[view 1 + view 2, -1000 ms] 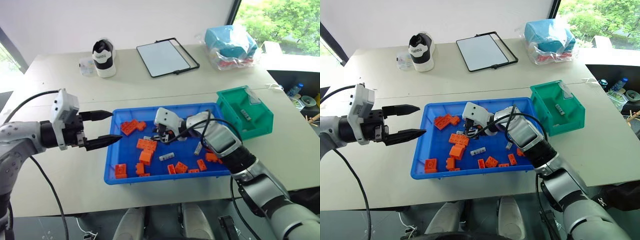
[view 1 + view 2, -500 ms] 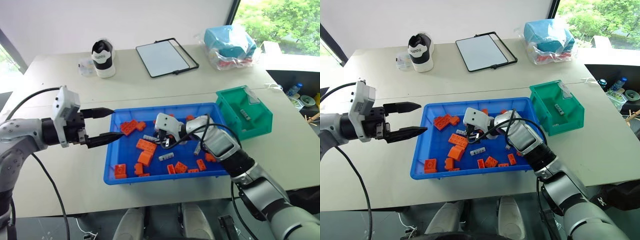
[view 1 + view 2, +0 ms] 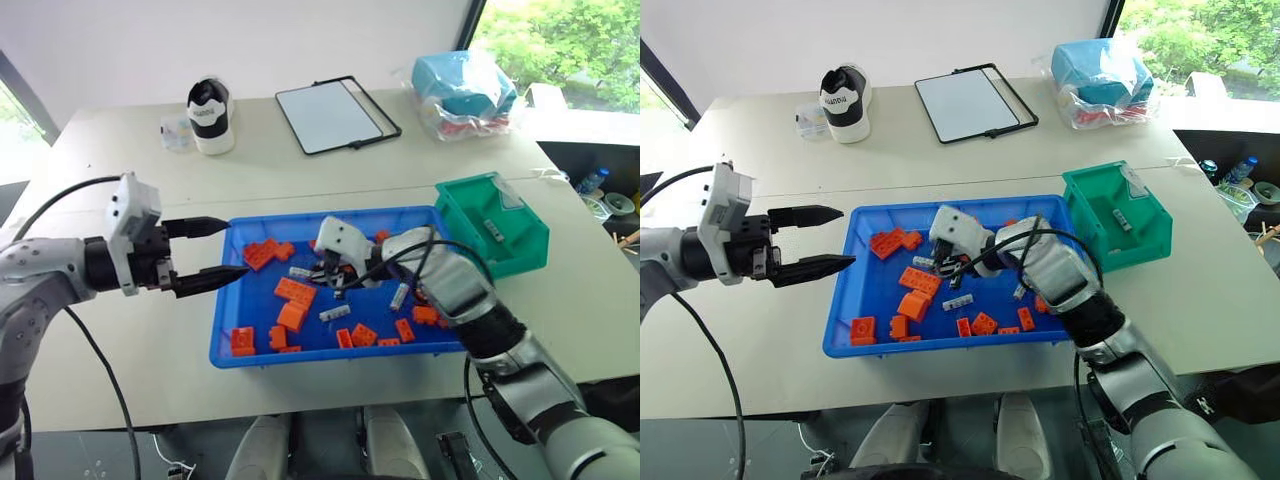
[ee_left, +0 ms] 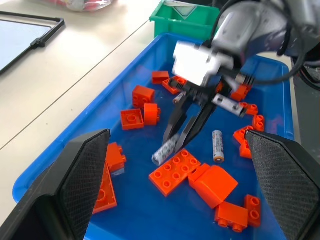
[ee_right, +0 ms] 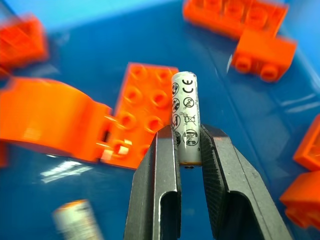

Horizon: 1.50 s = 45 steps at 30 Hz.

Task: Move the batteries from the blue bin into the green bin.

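Note:
The blue bin (image 3: pixel 222 300) lies at the table's front with orange bricks and loose batteries in it. One battery (image 3: pixel 334 313) lies mid-bin and another (image 3: pixel 399 296) lies to its right. My right gripper (image 3: pixel 334 284) hangs just above the bin floor, shut on a battery (image 5: pixel 185 107) that stands up between its fingertips. The left wrist view shows that held battery (image 4: pixel 164 150) slanting down from the black fingers. My left gripper (image 3: pixel 236 249) is open and level over the bin's left rim, holding nothing. The green bin (image 3: pixel 520 245) stands at the blue bin's right, with a battery (image 3: pixel 491 228) inside.
Orange bricks (image 3: pixel 294 292) are scattered across the blue bin. Farther back on the table are a black-and-white shoe (image 3: pixel 209 113), a framed white board (image 3: pixel 334 113) and a plastic bag with a blue object (image 3: pixel 462 88). The table's right edge is close behind the green bin.
My right gripper has closed on a battery and lifted it a little off the bin floor, drawing slightly to the right. The left gripper has stayed where it was.

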Each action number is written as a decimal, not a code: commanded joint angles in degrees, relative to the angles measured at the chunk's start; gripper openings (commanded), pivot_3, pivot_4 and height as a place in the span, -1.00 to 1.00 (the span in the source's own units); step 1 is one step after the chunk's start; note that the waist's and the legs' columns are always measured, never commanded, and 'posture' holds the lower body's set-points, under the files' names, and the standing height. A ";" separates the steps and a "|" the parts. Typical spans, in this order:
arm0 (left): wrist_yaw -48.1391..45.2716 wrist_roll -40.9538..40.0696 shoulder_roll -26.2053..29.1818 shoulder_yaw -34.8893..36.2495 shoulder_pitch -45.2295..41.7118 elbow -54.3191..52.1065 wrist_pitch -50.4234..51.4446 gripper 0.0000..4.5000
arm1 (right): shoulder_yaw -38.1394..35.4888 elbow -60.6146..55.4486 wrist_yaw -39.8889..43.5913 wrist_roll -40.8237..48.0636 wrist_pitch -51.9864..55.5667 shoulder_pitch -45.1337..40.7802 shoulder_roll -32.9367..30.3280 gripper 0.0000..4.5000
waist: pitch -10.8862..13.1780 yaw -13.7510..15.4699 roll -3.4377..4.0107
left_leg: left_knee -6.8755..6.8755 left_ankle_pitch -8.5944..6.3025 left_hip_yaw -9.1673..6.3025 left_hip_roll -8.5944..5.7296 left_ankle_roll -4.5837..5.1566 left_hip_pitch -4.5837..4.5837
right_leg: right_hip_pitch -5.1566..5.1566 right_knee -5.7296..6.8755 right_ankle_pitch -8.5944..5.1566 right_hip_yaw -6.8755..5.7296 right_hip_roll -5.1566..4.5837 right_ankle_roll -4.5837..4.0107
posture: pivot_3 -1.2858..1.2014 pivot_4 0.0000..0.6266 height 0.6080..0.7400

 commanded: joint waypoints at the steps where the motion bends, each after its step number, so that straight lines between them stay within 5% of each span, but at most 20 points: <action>1: -1.16 -1.74 0.79 1.20 1.09 -2.29 0.34 1.00 | -14.83 -11.38 -2.51 4.36 10.34 1.89 -6.48 -0.96 | 0.00 0.66 0.00 | 0.01 0.00 0.01 0.00 0.00 0.01 | 0.00 0.00 0.00 0.00 -0.01 0.00 | 0.03 -0.52 0.87; 4: -2.23 -2.13 1.12 0.99 2.31 -2.98 0.48 1.00 | -28.20 -12.64 -6.47 3.77 16.40 5.36 -14.06 -0.96 | 0.00 1.69 -0.01 | 0.02 0.00 -0.01 -0.03 0.00 -0.02 | 0.04 -0.03 0.00 -0.01 -0.05 -0.01 | 0.03 -0.52 0.87; 11: -4.57 -1.91 1.27 -1.38 1.45 -1.93 0.25 1.00 | -37.77 -5.13 -13.82 1.76 12.66 12.54 -22.15 -0.96 | -0.01 1.72 -0.01 | 0.03 0.00 0.15 0.03 0.01 -0.01 | 0.05 -0.10 -0.01 0.01 -0.18 -0.02 | 0.03 -0.52 0.87; 19: -5.06 -0.24 0.08 -4.26 -2.61 1.25 -1.11 1.00 | -32.96 -3.64 -17.03 1.75 3.83 12.07 -22.27 0.76 | -0.01 0.72 -0.01 | 0.02 0.00 0.16 0.03 0.02 -0.01 | 0.05 -0.08 0.00 0.02 -0.17 -0.01 | 0.03 -0.52 0.87; 24: -5.27 -0.07 -0.08 -4.46 -2.58 1.40 -1.18 1.00 | -28.04 -4.10 -3.87 9.16 -3.87 6.04 -25.15 0.76 | 0.03 0.62 0.06 | 0.02 0.00 0.16 0.03 0.02 -0.01 | 0.04 -0.09 0.00 0.02 -0.05 0.00 | 0.03 -0.52 0.87; 30: -5.28 -0.43 -0.07 -4.12 -1.90 0.44 -0.76 1.00 | -11.42 -3.30 14.01 13.08 -11.29 1.14 -23.83 0.76 | 0.03 0.60 0.00 | 0.06 -0.01 0.12 0.05 0.04 0.01 | 0.12 -0.12 0.00 -0.03 -0.02 0.01 | 0.03 -0.52 0.87; 36: -4.09 -1.18 -0.03 -2.71 -0.38 -1.71 -0.06 1.00 | 1.89 3.81 17.32 5.95 -20.97 -0.01 -16.89 0.76 | 0.03 0.74 -0.02 | 0.08 -0.01 0.09 0.04 0.03 0.00 | 0.11 -0.10 -0.01 -0.02 -0.04 0.01 | 0.03 -0.52 0.87; 45: -1.72 -2.62 0.58 0.51 1.95 -3.97 0.83 1.00 | 8.53 8.12 17.83 0.27 -27.95 2.20 -10.93 0.76 | 0.03 0.83 -0.02 | 0.08 -0.01 0.06 0.02 0.01 0.00 | 0.08 -0.09 0.00 -0.01 -0.03 0.00 | 0.03 -0.52 0.87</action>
